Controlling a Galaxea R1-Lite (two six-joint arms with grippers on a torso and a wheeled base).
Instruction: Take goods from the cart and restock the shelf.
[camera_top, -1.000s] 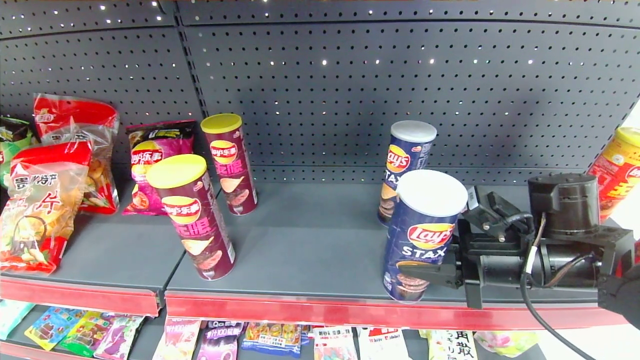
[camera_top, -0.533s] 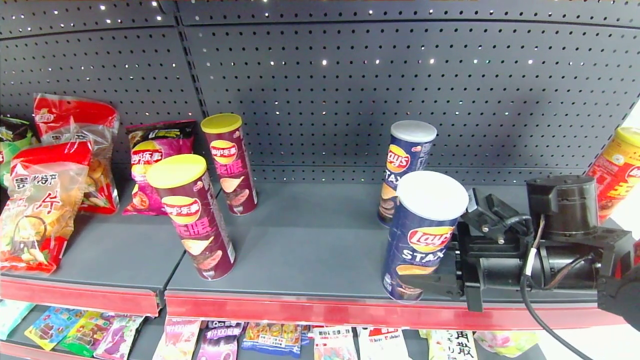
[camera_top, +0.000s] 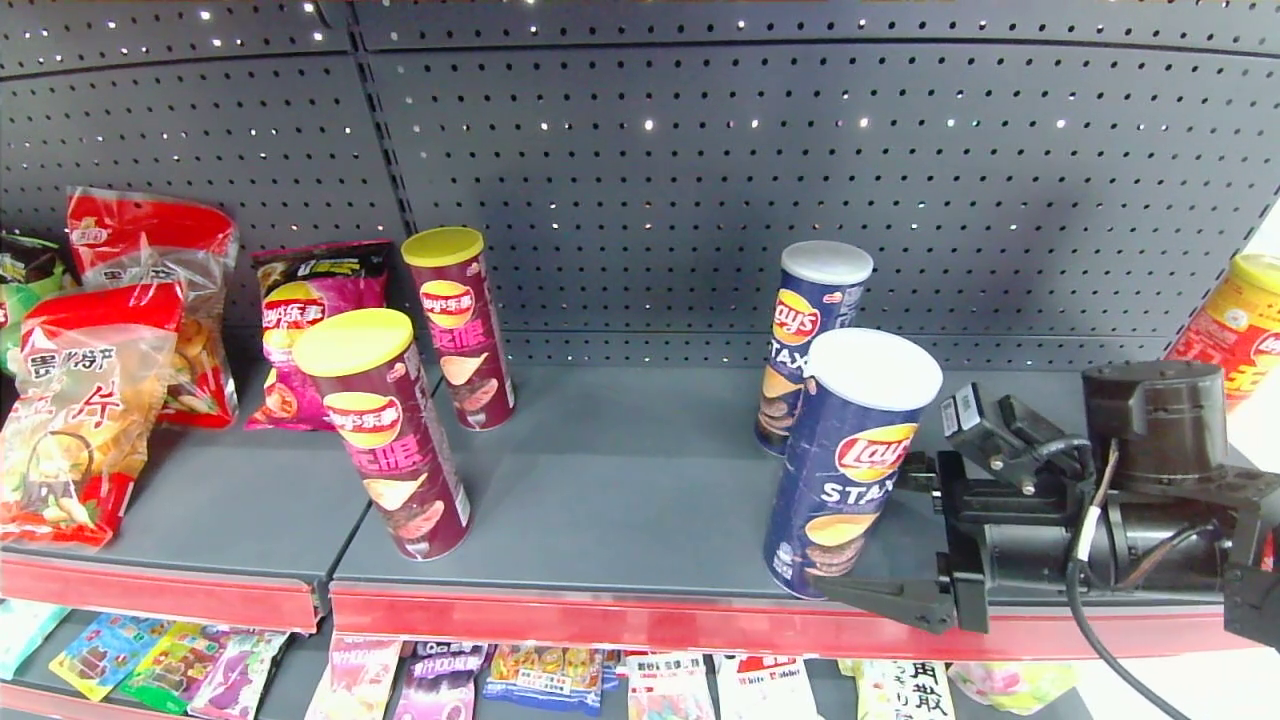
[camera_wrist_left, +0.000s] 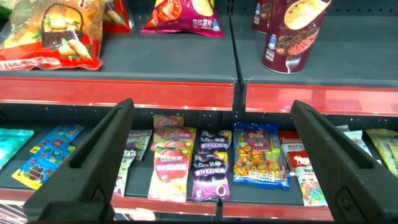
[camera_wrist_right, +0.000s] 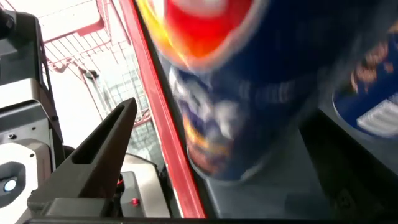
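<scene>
A blue chips can with a white lid (camera_top: 848, 462) stands near the red front edge of the grey shelf (camera_top: 620, 480). My right gripper (camera_top: 893, 535) is open around its lower half. One finger (camera_top: 880, 598) lies in front of the can and clear of it, the other sits behind it. In the right wrist view the same can (camera_wrist_right: 249, 93) looms blurred between the spread fingers (camera_wrist_right: 99, 155). My left gripper (camera_wrist_left: 211, 106) is open and holds nothing, facing the lower shelf's snack packets (camera_wrist_left: 211, 162) below the red edge.
A second blue can (camera_top: 815, 330) stands right behind the first. Two maroon cans with yellow lids (camera_top: 390, 430) (camera_top: 460, 325) and chip bags (camera_top: 90, 400) fill the left side. A red-yellow can (camera_top: 1235, 335) is at far right. A wire cart (camera_wrist_right: 118, 68) is behind.
My right gripper has opened and let go of the blue can, and has drawn back a little to the right. The can now stands on the shelf, shifted slightly.
</scene>
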